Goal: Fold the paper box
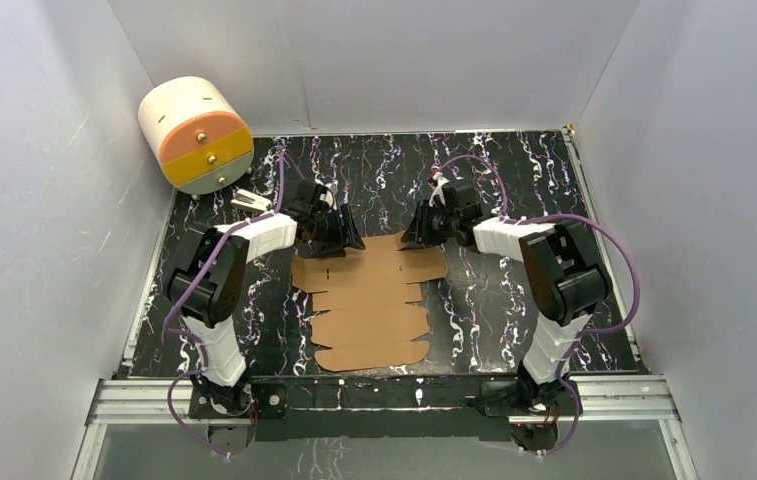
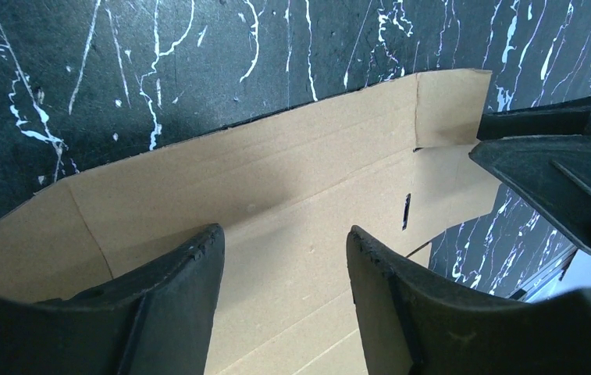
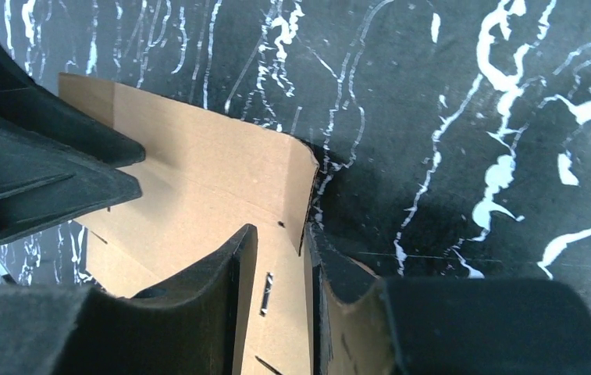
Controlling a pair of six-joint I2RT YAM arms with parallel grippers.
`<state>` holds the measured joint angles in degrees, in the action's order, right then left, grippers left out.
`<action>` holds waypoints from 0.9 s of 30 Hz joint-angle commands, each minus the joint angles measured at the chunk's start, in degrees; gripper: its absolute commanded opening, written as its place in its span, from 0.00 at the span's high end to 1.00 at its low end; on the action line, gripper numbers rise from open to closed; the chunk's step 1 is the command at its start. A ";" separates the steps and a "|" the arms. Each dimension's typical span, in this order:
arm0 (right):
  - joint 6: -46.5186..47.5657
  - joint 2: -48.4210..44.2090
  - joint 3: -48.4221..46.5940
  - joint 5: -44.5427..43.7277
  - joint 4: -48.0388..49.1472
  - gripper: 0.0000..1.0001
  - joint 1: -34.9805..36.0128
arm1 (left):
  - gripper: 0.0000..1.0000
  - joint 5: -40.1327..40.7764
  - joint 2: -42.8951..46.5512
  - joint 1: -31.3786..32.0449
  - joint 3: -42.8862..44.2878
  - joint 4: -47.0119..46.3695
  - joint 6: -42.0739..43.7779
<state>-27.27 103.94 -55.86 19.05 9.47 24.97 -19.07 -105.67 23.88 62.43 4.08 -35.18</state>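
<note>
The paper box (image 1: 369,300) is lying flat on the desk (image 1: 514,180), not folded yet, a bit to the right of the round drawer unit (image 1: 197,133) and closer to the arms. The left hand (image 2: 284,234) is hovering half open over the box's back corner nearest the drawer unit. The right hand (image 3: 283,234) is sitting at the other back corner, away from the drawer unit. Its fingers (image 3: 206,312) are a little apart around a side flap that is tipping up (not squeezing it, I think). To do this step well, both hands should be lifting the back strip together along its crease, slowly, so the cardboard is bending straight and not sliding.
</note>
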 commanded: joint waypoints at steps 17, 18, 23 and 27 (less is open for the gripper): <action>0.69 0.56 -8.80 2.86 -0.23 0.60 6.06 | 0.35 1.08 -1.42 1.18 -1.78 -0.50 -1.55; 0.72 1.22 -9.17 2.53 -0.46 0.60 6.25 | 0.35 1.01 -1.39 1.19 -1.78 -0.58 -1.62; 1.06 1.85 -9.45 0.47 -1.36 0.59 6.34 | 0.31 1.01 -1.21 1.17 -1.97 -0.89 -1.98; 3.77 -1.16 -8.83 -5.88 -4.77 0.54 6.03 | 0.27 1.10 -1.19 1.17 -1.89 -0.86 -2.25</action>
<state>-26.37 106.10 -63.48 19.05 6.57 31.48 -19.22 -105.75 24.51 62.19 1.63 -37.63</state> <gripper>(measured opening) 0.435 0.712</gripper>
